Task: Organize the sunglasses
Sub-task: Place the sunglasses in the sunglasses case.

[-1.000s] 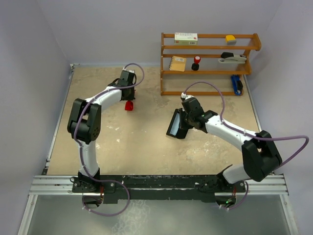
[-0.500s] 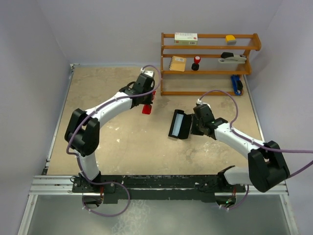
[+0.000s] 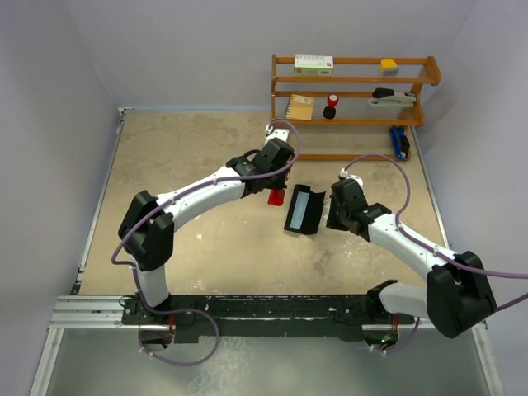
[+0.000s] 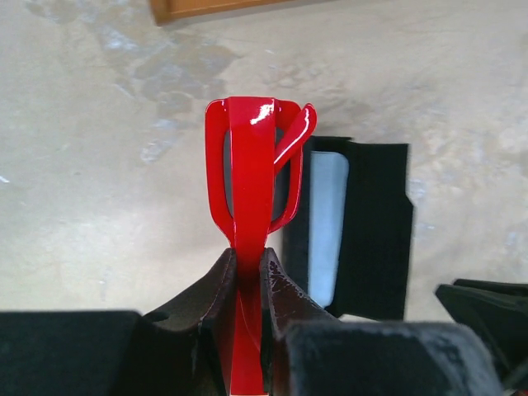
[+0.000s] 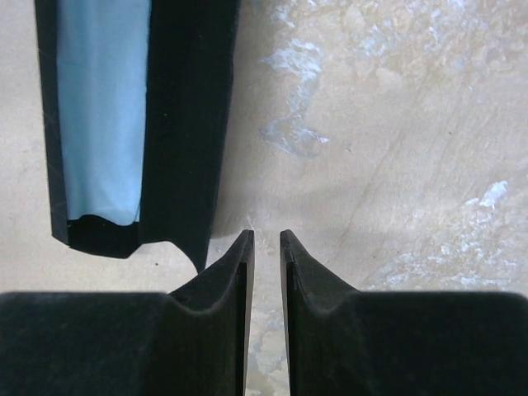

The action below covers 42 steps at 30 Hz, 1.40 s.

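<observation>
Our left gripper [image 4: 247, 276] pinches the folded red sunglasses [image 4: 252, 177] edge-on, carried just beside the open black case [image 4: 375, 227] so they can drop onto its blue cloth [image 4: 327, 223]. Our right gripper [image 5: 266, 252], jaws narrow and empty, waits at the case's edge.

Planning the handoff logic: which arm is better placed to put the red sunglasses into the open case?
Left. The left gripper is shut on the sunglasses, just beside the open black case with the blue cloth inside. The right gripper holds nothing, sitting at the case's other side.
</observation>
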Tool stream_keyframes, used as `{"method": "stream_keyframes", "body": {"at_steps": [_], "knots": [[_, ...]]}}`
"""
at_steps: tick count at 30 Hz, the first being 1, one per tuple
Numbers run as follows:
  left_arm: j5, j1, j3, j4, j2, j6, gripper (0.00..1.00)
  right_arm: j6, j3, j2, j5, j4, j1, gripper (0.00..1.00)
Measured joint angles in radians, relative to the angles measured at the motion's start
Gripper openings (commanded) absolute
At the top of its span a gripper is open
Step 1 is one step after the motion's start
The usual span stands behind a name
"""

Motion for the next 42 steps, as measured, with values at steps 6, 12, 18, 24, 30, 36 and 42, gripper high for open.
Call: {"method": "stream_keyframes", "body": {"at_steps": [6,12,18,24,30,36,42], "knots": [[-0.047,-0.107,0.035,0.003,0.021,-0.07,0.0,0.008,-0.033,-0.03,0.024,-0.021,-0.011,0.22],[-0.072,-0.17,0.044,0.01,0.085,-0.113,0.0,0.018,-0.055,-0.044,0.026,-0.027,-0.035,0.23],[-0.092,-0.185,0.044,0.019,0.136,-0.124,0.0,0.018,-0.064,-0.071,0.026,-0.032,-0.05,0.24],[-0.101,-0.188,0.044,0.043,0.153,-0.14,0.0,0.018,-0.068,-0.076,0.025,-0.038,-0.055,0.23],[-0.102,-0.195,0.051,0.075,0.174,-0.147,0.0,0.014,-0.07,-0.076,0.024,-0.046,-0.055,0.24],[-0.091,-0.2,0.051,0.119,0.19,-0.148,0.0,0.009,-0.07,-0.076,0.025,-0.053,-0.056,0.24],[-0.085,-0.2,0.049,0.149,0.203,-0.148,0.0,0.008,-0.07,-0.076,0.025,-0.055,-0.061,0.24]]}}
